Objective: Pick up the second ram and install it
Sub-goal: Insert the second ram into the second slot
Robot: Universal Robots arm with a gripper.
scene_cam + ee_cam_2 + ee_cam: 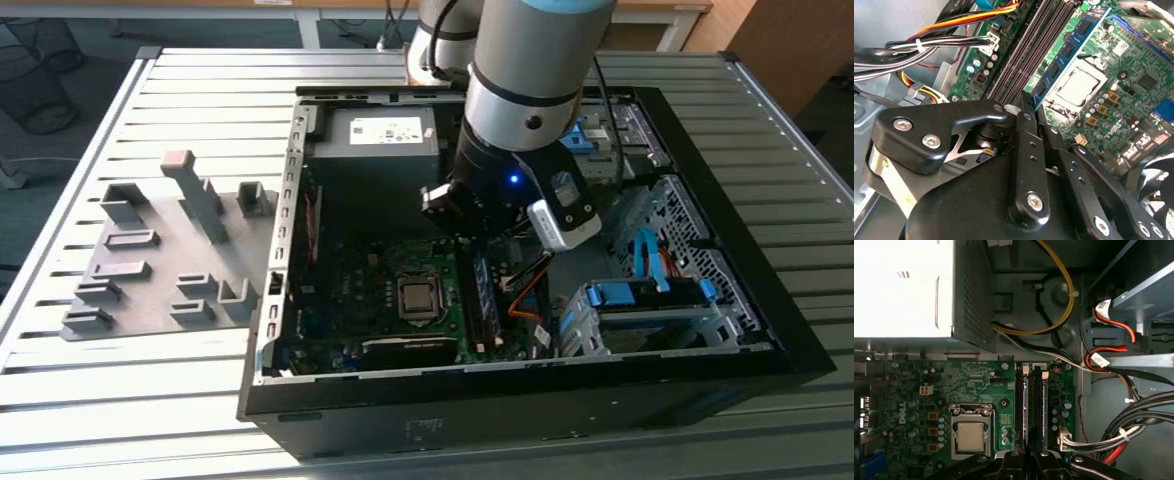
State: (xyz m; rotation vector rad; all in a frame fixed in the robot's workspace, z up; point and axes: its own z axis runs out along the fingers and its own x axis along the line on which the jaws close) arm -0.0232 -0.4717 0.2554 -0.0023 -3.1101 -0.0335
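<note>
Slatted worktop point(200, 80) carries open PC case point(801, 340). Fingers point(1026, 100) nearly closed w/ ram stick between, right above memory slots. Second ram point(1066, 50) is held upright in gripper next to processor point(1079, 87).

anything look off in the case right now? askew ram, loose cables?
Nothing stands out. In the second wrist view one ram stick hangs from the gripper's fingers beside the CPU socket, parallel to the empty slots. The gripper hovers over the slot ends. The cable bundle lies clear of them.
</note>
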